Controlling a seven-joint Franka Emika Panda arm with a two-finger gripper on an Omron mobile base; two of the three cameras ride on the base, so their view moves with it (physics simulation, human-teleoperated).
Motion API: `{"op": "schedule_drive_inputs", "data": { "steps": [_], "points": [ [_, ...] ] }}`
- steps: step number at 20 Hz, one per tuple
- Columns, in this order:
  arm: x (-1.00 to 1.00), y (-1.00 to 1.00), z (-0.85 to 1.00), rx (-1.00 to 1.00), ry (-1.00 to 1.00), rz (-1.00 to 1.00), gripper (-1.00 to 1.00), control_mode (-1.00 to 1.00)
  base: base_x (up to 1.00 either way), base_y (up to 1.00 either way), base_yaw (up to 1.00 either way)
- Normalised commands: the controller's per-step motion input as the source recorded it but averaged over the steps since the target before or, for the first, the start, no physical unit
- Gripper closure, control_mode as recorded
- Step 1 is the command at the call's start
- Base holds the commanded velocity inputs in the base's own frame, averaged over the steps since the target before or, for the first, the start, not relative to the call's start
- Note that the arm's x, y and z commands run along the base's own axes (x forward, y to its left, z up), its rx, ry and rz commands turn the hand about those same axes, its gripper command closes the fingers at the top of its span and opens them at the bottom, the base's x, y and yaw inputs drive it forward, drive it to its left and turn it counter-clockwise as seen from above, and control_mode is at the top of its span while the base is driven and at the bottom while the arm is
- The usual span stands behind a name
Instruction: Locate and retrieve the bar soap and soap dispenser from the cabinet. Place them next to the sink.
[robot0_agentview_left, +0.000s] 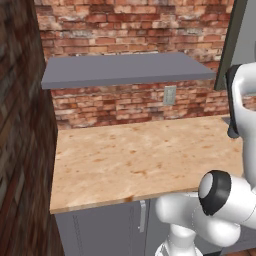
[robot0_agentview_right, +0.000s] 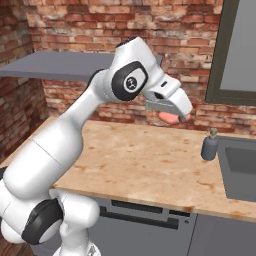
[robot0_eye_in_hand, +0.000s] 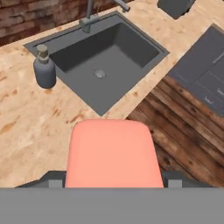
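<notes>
glossy white rounded arm links with black joint bands (one grey-capped), a round logo disc near the wrist.

Reaches up and forward from the base, elbow high, wrist bent downward. Gripper (robot0_agentview_right: 172, 118) hangs above the worktop's middle, fingers closed on the bar soap (robot0_agentview_right: 168, 118).

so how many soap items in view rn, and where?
2. The soap dispenser stands upright on the counter beside the sink. The bar soap is held in the gripper, in the air above the counter. Nothing else soap-like in view.
</notes>
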Motion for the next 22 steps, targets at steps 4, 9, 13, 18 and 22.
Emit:
{"op": "schedule_drive_inputs", "data": {
  "steps": [4, 9, 13, 18, 22],
  "points": [
    [0.00, -0.06, -0.43, 0.07, 0.25, 0.01, 1.00, -1.00, 0.00, 0.00, 0.00],
    [-0.01, -0.10, -0.45, 0.13, 0.21, 0.03, 1.00, -1.00, 0.00, 0.00, 0.00],
    [-0.02, -0.15, -0.37, 0.19, 0.18, 0.04, 1.00, -1.00, 0.00, 0.00, 0.00],
    [0.00, -0.21, -0.26, 0.26, 0.07, 0.05, 1.00, -1.00, 0.00, 0.00, 0.00],
    [0.00, -0.13, -0.02, 0.32, -0.08, 0.05, 1.00, -1.00, 0.00, 0.00, 0.00]
  ]
}}
